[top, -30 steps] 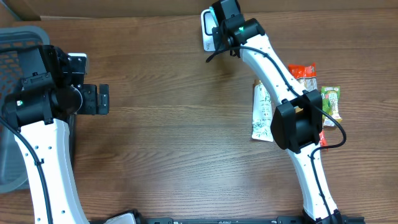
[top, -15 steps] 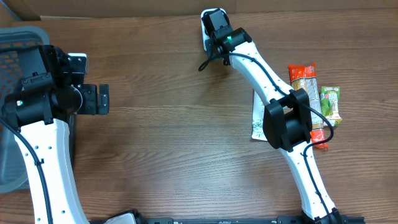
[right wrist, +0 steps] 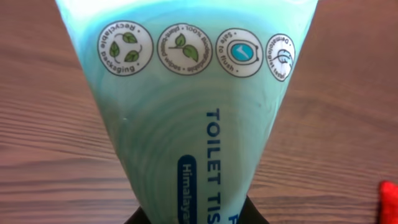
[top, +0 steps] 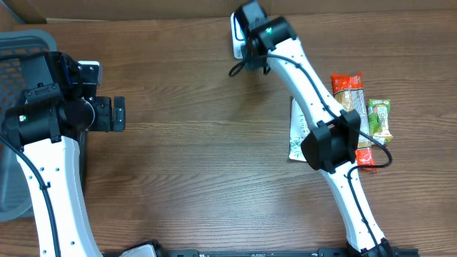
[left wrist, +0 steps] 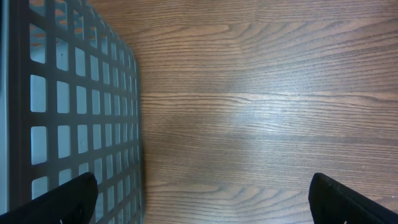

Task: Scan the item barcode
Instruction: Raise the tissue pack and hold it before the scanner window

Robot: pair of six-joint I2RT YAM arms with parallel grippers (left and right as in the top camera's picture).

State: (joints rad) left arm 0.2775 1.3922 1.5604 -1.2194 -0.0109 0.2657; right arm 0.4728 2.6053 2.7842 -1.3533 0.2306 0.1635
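Nearest the arms' bases the wooden table is bare; on the left, the left gripper hangs over the wood with its fingers spread wide apart and nothing between them, just beside the grey mesh basket; on the right, under the right arm's elbow, lie a white pouch, an orange-red bar and a green packet, close together.

Farthest out, at the table's far edge near the middle, the right gripper is clamped on one end of a teal toilet tissue pack; the pack's long axis runs straight away from the fingers, widening as it goes, printed face turned to the wrist camera; whether it touches the wood cannot be told.

The lettering runs along that axis toward the fingers: "TOILET TIS", cut off, and "Himalay" on a blue band; across the far end sits a row of round badges, two readable as "Recyclable Packaging" and "Safe to flush"; no barcode shows on this face.
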